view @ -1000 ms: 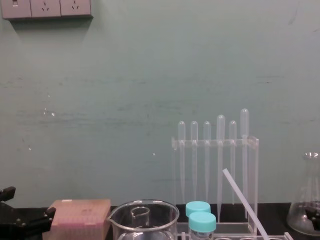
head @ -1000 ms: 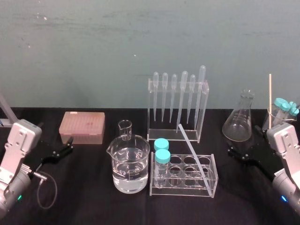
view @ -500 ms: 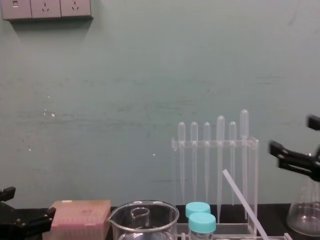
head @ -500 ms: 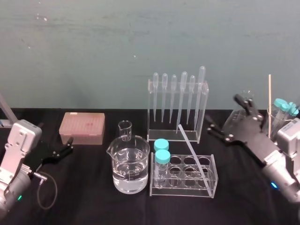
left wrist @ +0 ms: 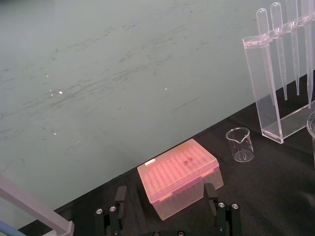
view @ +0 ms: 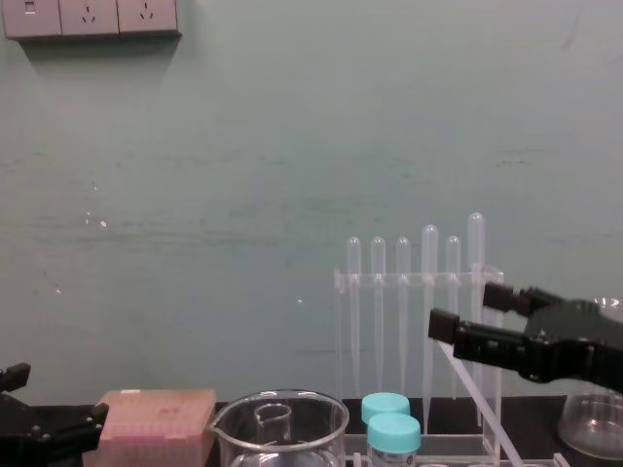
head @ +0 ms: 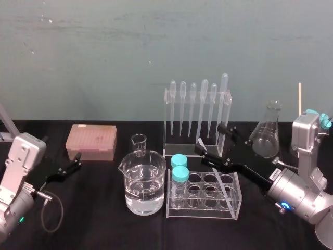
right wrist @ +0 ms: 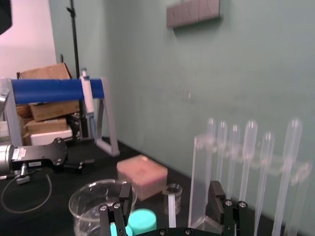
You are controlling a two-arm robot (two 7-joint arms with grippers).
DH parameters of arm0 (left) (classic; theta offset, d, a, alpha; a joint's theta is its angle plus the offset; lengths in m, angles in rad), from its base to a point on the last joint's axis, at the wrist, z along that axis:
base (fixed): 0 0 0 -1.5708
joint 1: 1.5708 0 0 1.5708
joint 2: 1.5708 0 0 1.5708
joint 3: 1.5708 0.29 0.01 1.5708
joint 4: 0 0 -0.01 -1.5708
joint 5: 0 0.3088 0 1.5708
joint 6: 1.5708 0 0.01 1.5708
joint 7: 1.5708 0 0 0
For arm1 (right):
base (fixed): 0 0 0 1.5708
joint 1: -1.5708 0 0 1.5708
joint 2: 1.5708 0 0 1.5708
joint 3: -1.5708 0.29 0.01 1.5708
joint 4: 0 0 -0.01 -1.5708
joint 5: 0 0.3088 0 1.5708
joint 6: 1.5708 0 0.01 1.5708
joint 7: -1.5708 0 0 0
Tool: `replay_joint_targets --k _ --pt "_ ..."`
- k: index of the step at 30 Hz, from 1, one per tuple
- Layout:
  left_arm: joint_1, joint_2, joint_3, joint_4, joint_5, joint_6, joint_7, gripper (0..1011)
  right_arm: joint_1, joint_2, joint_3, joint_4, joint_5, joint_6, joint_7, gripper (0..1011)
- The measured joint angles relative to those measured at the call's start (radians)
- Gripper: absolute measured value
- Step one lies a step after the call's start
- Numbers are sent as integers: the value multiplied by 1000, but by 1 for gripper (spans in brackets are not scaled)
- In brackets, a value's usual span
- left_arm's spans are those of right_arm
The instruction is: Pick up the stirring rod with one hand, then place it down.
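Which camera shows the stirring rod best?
Head view: the stirring rod leans across the tube rack, nearly whole, right gripper near its top. Chest view catches its upper part; wrist views face other glassware. Left gripper sits parked.

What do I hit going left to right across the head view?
left gripper → pink tip box → large beaker → blue-capped vials → right gripper → conical flask. The stirring rod is skipped: it overlaps the right gripper.

Tip box [head: 90,141] far L; beaker [head: 143,174] L of tube rack [head: 203,213] w/ stirring rod [head: 222,188] in it; pipette rack [head: 197,148] behind; flask [head: 265,136] R
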State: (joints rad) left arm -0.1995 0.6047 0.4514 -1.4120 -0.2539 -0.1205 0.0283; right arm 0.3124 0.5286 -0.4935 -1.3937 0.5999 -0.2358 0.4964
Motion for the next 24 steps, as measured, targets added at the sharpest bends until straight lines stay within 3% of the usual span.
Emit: replay_joint_targets --k 9,16,24 --pt "0 0 0 0 0 0 0 1000 34 -22 4 57 90 235 40 1003" --pt "0 0 0 0 0 0 0 1000 45 -34 8 77 87 287 45 1003" --pt "0 0 0 0 0 0 0 1000 45 -33 8 78 87 287 46 1003"
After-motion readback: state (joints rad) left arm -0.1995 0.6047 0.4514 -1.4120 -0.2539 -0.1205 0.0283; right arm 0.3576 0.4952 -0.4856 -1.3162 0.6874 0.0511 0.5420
